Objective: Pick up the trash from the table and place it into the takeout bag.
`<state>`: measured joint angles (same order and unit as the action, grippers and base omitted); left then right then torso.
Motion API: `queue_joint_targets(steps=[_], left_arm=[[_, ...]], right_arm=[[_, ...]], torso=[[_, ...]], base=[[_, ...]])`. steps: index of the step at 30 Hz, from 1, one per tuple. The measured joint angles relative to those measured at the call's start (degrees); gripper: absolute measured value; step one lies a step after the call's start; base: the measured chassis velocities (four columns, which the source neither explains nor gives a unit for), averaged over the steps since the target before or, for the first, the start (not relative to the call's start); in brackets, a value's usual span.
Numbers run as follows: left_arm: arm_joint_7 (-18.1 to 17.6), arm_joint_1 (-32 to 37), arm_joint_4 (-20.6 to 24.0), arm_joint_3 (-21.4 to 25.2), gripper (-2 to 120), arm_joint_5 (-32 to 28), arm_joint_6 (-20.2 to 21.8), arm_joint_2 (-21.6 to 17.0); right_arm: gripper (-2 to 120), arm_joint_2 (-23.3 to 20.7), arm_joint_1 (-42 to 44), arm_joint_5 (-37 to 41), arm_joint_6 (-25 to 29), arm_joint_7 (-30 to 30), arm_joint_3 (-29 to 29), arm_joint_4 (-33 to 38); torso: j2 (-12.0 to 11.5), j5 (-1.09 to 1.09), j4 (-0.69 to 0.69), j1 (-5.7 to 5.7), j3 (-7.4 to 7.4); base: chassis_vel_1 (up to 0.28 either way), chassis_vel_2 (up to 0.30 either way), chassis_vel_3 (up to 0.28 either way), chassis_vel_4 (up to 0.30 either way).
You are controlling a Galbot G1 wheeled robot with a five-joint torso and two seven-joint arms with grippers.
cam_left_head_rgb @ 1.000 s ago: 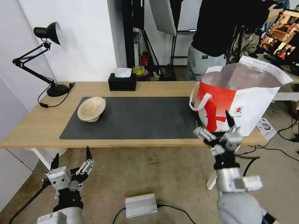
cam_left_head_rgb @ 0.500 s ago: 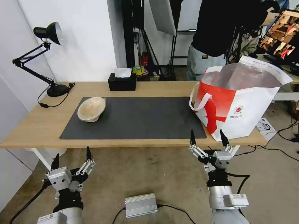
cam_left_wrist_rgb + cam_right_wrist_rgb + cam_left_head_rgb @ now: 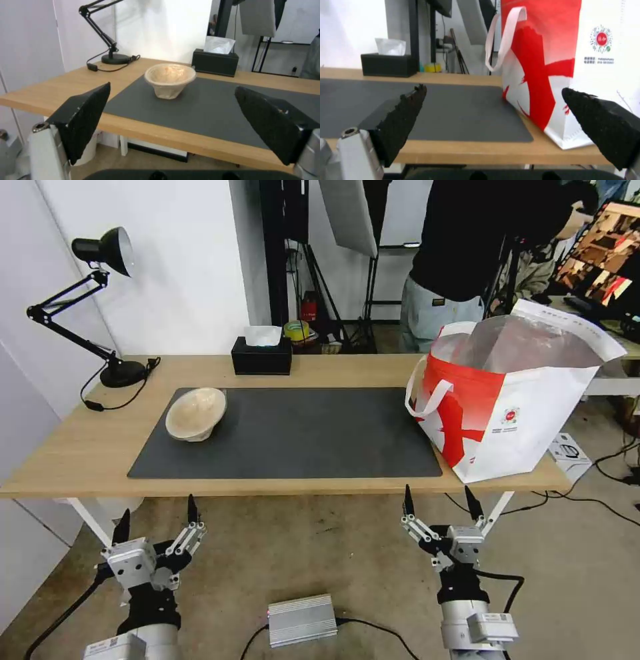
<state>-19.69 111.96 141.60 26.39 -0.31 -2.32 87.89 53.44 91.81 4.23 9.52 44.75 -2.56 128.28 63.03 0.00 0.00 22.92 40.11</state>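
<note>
A beige pulp bowl (image 3: 196,413) (image 3: 170,80), the trash in view, stands upright at the left end of the dark mat on the table (image 3: 80,447). The takeout bag (image 3: 527,400) (image 3: 553,62) stands open at the table's right end, its foil lining showing. My left gripper (image 3: 157,510) hangs open in front of the table's front edge, in line with the bowl, nothing between its fingers (image 3: 86,112). In front of the table edge near the bag, my right gripper (image 3: 438,493) is open and empty too, its fingers (image 3: 400,117) pointing at the mat and bag.
A black tissue box (image 3: 262,357) and a black desk lamp (image 3: 123,373) stand along the table's back edge. The dark mat (image 3: 300,433) covers the middle. On the floor lie a silver box (image 3: 302,620) and cables. A person stands behind the bag.
My right arm has dropped from in front of the bag to in front of the table's front edge, gripper still open. The left arm, bowl and bag have stayed put.
</note>
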Motion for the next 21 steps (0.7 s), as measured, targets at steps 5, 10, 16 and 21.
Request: queue_joint_targets(steps=[5,10,16,21], left_arm=[[0.0,-0.1,-0.3,-0.1,100,0.0,-0.1,0.1],[0.0,-0.1,-0.4,-0.1,100,0.0,-0.1,0.1],[0.0,-0.3,-0.6,-0.1,100,0.0,-0.1,0.0],[0.0,-0.5,-0.8,-0.1,100,-0.1,-0.1,-0.1]], right_arm=[[100,0.2,0.5,-0.9,0.0,0.0,0.8,-0.5],[100,0.2,0.3,-1.2,0.0,0.0,1.2,-0.9],[100,0.2,-0.3,-1.5,0.0,-0.1,1.3,-1.1],[100,0.2,-0.4,-1.6,0.0,-0.3,1.2,-1.1]], torso=[[0.0,0.0,0.0,0.0,0.0],[0.0,0.0,0.0,0.0,0.0],[0.0,0.0,0.0,0.0,0.0],[0.0,0.0,0.0,0.0,0.0]], base=[[0.0,0.0,0.0,0.0],[0.0,0.0,0.0,0.0],[0.0,0.0,0.0,0.0],[0.0,0.0,0.0,0.0]])
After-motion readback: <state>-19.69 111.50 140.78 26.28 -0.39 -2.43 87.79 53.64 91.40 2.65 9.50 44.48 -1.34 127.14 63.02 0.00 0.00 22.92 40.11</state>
